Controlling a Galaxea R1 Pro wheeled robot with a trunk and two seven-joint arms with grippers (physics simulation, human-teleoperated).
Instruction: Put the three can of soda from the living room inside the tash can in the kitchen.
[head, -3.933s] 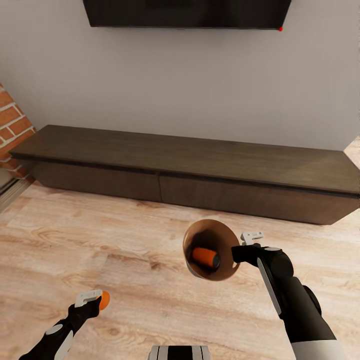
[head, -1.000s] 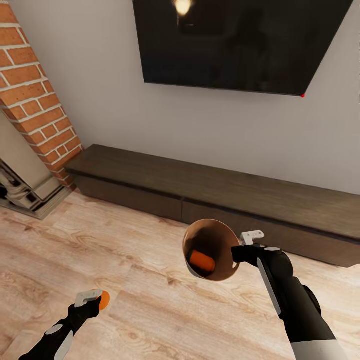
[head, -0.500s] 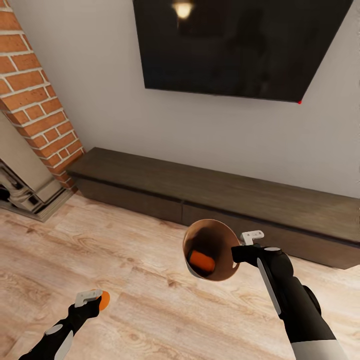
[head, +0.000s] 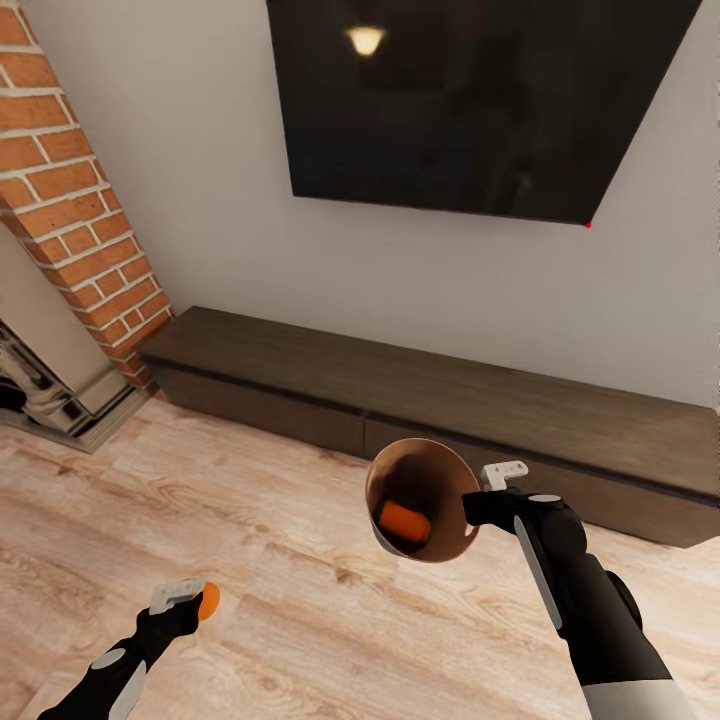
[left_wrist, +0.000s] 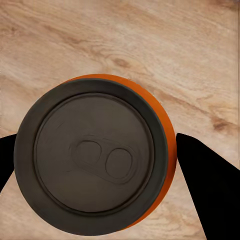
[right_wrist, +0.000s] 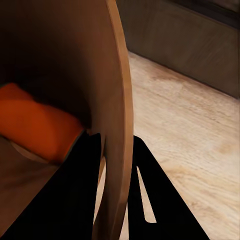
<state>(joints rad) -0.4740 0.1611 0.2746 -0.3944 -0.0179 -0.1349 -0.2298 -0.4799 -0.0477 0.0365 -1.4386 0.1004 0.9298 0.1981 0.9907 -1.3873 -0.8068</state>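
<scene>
The head camera looks forward and down over both arms toward the TV (head: 470, 105) wall. Each wrist camera sits close along its fingers, sharing the plank floor (head: 300, 560) with the head view.

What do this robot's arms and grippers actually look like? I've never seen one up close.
Both arms are glossy black with rounded joints and light grey or white panels. The right arm is thick, with a pale stripe along its forearm and a white sleeve-like section at the near end. The left arm carries a grey patch. The left gripper and right gripper each have black fingers; the wrist views show them black. No cables show.
</scene>
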